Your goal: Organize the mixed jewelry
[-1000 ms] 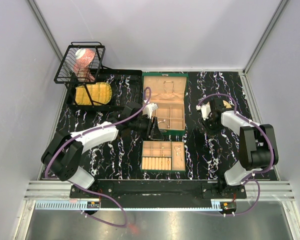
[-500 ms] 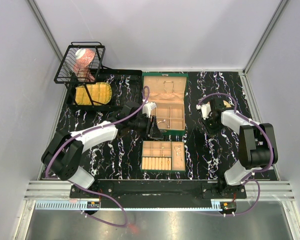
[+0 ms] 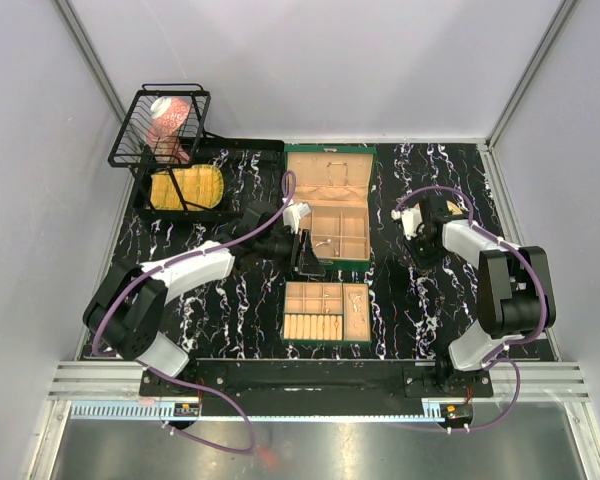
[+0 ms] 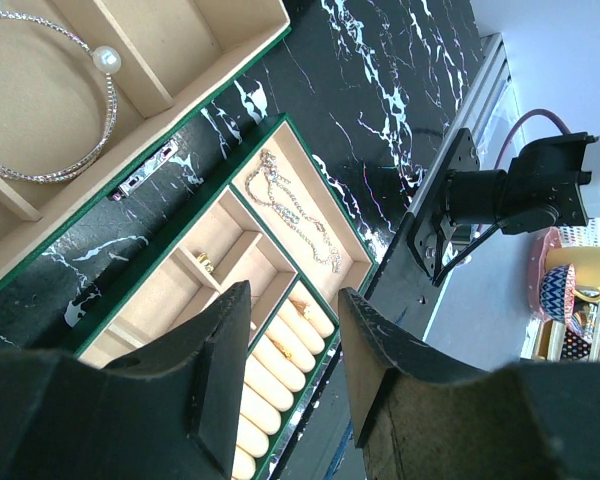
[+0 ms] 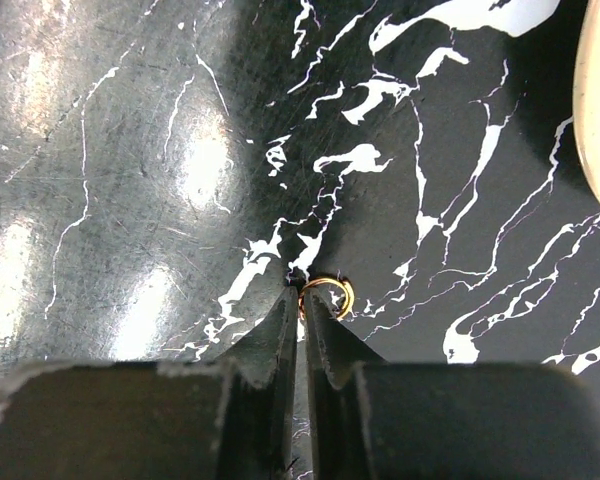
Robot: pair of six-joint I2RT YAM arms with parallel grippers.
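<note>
Black marbled tabletop [image 5: 130, 150] | right gripper [image 5: 300, 297] has narrowed to a sliver, tips pinching the rim of the gold ring [image 5: 327, 298] lying flat | left gripper [image 4: 295, 310] apart, empty, above tray [image 4: 170, 300] | pick looks nearly secured; lift next.

Table [image 5: 110, 120] is black marble with white veins. Box [image 3: 330, 150] is green outside, beige inside. Ring [image 5: 328, 281] is gold.

High rear camera spans the table [image 3: 230, 310]; wrist cameras look down close.
</note>
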